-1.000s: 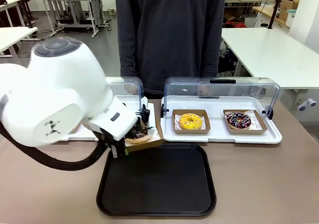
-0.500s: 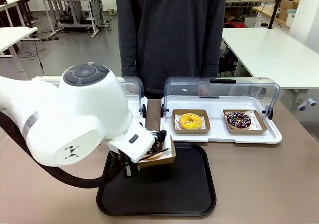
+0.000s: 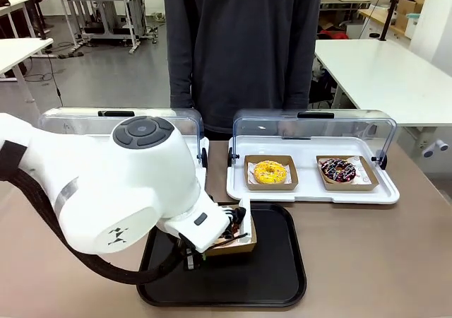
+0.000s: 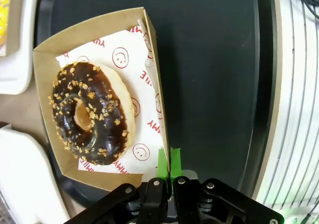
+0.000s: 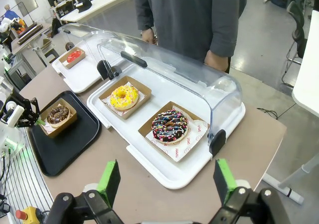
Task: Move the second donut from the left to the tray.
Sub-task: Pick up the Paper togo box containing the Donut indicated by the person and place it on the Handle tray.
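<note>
Speckled chocolate donut (image 4: 90,113) over tray (image 4: 214,59), holder rim pinched by left gripper (image 4: 166,167)

Dark chocolate speckled donut (image 4: 89,113) in brown holder (image 4: 99,35) with red-printed white paper, over black tray (image 4: 214,59).

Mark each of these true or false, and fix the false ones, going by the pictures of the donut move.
1. The left gripper pinches the wall of the brown cardboard holder. True.
2. The dark chocolate-glazed ring donut with light speckles still sits in a white tray under a clear domed lid. False: it is in its holder over the large flat black square plastic tray.
3. The right gripper is shut on a donut. False: its green pads stand wide apart, holding nothing.
4. A yellow-glazed donut and a dark donut with coloured sprinkles lie in the white tray with the clear domed lid. True.
</note>
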Controlling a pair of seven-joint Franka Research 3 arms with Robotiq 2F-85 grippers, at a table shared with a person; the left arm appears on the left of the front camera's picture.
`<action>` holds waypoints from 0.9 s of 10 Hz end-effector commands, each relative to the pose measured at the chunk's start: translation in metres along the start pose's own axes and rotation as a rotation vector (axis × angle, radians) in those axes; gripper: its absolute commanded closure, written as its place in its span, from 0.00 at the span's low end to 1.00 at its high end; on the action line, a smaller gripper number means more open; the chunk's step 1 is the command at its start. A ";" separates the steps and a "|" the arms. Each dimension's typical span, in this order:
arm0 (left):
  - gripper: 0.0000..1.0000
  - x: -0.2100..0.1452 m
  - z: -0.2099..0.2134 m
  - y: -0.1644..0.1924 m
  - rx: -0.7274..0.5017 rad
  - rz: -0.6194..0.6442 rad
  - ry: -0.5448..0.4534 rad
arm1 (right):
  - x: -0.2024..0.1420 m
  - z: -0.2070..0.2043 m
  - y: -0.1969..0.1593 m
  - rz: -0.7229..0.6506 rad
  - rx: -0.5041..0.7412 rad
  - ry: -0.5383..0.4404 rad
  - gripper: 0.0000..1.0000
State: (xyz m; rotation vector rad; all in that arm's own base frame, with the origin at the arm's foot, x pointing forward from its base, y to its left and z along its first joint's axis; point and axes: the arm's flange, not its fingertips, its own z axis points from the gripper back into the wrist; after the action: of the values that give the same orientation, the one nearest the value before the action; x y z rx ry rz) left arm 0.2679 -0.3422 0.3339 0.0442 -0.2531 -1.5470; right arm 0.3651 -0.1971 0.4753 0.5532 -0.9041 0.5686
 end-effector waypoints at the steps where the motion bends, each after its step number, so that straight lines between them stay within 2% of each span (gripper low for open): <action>1: 0.99 -0.036 -0.010 -0.028 -0.010 -0.023 -0.002 | 0.002 -0.002 -0.003 0.022 0.002 -0.036 0.00; 6: 0.99 -0.036 -0.021 -0.024 -0.076 0.000 0.005 | 0.002 -0.002 -0.003 0.022 0.002 -0.036 0.00; 7: 0.41 -0.037 -0.021 -0.022 -0.058 0.010 0.004 | 0.002 -0.002 -0.003 0.022 0.002 -0.036 0.00; 8: 0.41 -0.037 -0.019 -0.023 -0.055 0.015 0.005 | 0.002 -0.002 -0.003 0.022 0.002 -0.036 0.00; 9: 0.00 -0.036 -0.013 -0.025 -0.044 0.017 0.003 | 0.002 -0.002 -0.003 0.022 0.002 -0.036 0.00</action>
State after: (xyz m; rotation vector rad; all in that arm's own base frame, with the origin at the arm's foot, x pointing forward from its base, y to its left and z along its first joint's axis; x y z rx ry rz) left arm 0.2701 -0.3410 0.3118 0.0188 -0.1991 -1.5333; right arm 0.3651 -0.1971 0.4752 0.5533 -0.9040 0.5687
